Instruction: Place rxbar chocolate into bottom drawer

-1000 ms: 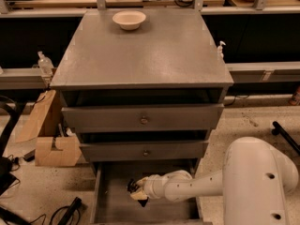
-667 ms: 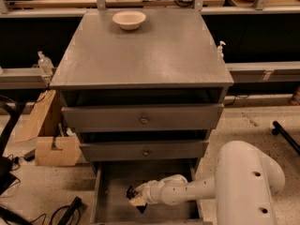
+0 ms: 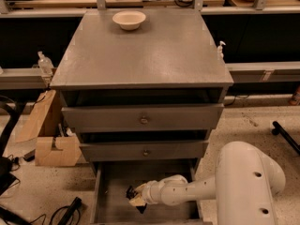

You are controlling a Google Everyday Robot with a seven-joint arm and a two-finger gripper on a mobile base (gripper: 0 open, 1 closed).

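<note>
Entry: rxbar chocolate (image 3: pixel 131 193); bottom drawer (image 3: pixel 115 184)
gripper (image 3: pixel 135 199) reaches low inside the open drawer; jaws opening to let go of the dark bar; we judge it lowered near the floor for gentle release

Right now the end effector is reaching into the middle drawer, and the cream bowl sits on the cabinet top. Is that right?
Not quite. The camera view shows the end effector down inside the open bottom drawer, not the middle one. The rest stands: the cream bowl sits on the cabinet top.
</note>
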